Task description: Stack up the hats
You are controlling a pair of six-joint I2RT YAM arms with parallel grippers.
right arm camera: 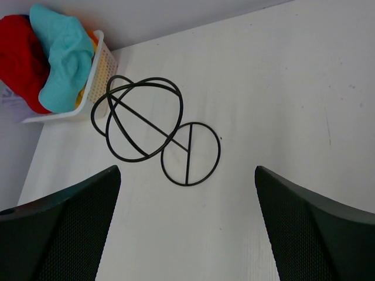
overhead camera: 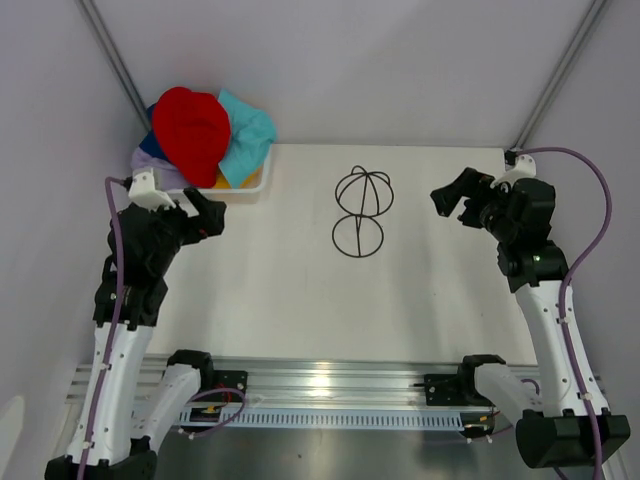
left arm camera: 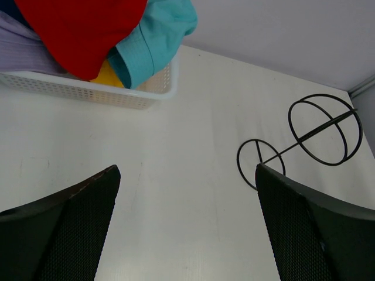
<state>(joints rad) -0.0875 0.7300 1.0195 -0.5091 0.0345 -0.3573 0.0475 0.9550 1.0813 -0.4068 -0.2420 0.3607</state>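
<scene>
The hats lie heaped in a white lattice basket (overhead camera: 245,187) at the table's far left corner. A red hat (overhead camera: 190,132) is on top, a teal hat (overhead camera: 248,135) beside it on the right, a lavender hat (overhead camera: 152,158) at the left, and a bit of yellow hat (overhead camera: 222,181) below. They also show in the left wrist view: red hat (left arm camera: 82,29), teal hat (left arm camera: 155,35), yellow hat (left arm camera: 108,75), lavender hat (left arm camera: 23,50). My left gripper (overhead camera: 207,215) is open and empty, just in front of the basket. My right gripper (overhead camera: 452,195) is open and empty at the right.
A black wire hat-shaped frame (overhead camera: 361,210) stands in the middle of the table, between the two grippers; it also shows in the left wrist view (left arm camera: 304,140) and the right wrist view (right arm camera: 155,129). Grey walls close the back and sides.
</scene>
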